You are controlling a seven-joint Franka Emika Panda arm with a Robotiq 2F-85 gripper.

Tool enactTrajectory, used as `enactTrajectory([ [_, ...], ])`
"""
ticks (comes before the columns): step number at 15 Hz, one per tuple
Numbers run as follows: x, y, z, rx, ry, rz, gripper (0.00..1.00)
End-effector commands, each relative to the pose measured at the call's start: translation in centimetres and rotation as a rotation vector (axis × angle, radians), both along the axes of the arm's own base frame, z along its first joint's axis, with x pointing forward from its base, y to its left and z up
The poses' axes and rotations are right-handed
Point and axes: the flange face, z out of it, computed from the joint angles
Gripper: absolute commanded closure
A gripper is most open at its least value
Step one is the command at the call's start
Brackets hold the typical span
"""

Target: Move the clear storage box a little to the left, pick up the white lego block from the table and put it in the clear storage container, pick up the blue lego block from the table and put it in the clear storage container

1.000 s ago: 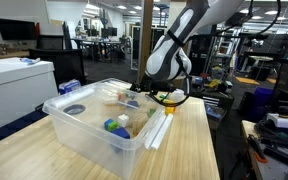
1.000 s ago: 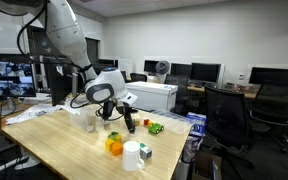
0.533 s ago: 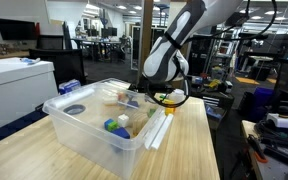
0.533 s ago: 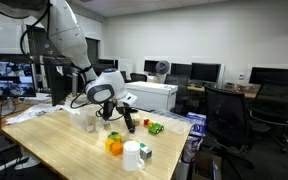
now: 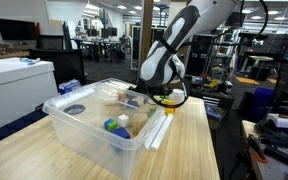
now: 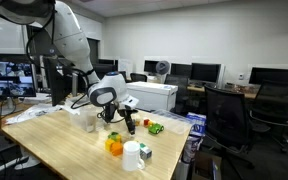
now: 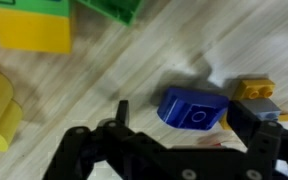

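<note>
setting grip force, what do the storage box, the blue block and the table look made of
Clear storage box: translucent plastic, glossy; contents show through its walls.
Blue block: probably hard moulded plastic, smooth with a soft sheen.
Table: wood or wood-look laminate; grain lines show, which is unclear.

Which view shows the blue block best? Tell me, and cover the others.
The wrist view: the blue block lies large and close on the table beside a yellow-and-grey block. In both exterior views it is too small to pick out with certainty.
</note>
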Motion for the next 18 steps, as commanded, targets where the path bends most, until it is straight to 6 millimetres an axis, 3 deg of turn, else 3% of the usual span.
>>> enactTrajectory([
  [1, 0.7, -0.1, -0.7, 0.000, 0.015, -0.011, 0.00],
  [4, 0.9, 0.0, -0.5, -0.006, 0.003, -0.003, 0.00],
  [5, 1.0, 0.0, -0.3, -0.007, -0.002, -0.001, 0.25],
  [6, 1.0, 0.0, -0.1, -0.016, -0.010, 0.003, 0.26],
  [7, 1.1, 0.0, 0.0, -0.019, -0.015, 0.006, 0.43],
  [8, 1.1, 0.0, 0.2, -0.020, -0.017, 0.006, 0.51],
  [12, 1.3, -0.2, 0.4, -0.022, -0.024, 0.004, 0.57],
  [14, 1.2, 0.0, 1.6, -0.019, -0.040, 0.005, 0.62],
  [18, 0.9, 0.7, 4.0, -0.019, -0.088, 0.016, 0.95],
])
